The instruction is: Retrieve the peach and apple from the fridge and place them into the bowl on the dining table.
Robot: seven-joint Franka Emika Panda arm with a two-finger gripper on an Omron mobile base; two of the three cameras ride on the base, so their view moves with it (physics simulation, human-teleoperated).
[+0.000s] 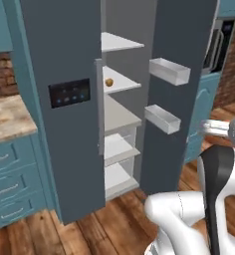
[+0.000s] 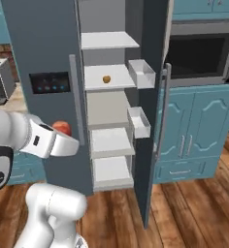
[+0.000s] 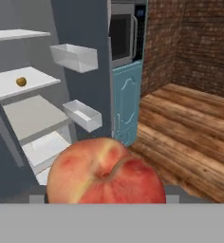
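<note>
We hold the peach (image 3: 107, 172) in the claw (image 2: 63, 133), clear of the open fridge (image 1: 64, 124). To carry it well, we think we should keep the grip firm and swing slowly toward the dining table. A small brownish fruit (image 2: 106, 78) sits on a middle shelf (image 2: 106, 80); whether it is the apple, we cannot tell.

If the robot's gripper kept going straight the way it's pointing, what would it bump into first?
Probably the open fridge door with its white bins, or the teal cabinet beside it; depth is hard to judge. The gripper holds the peach, so that would touch first.
</note>
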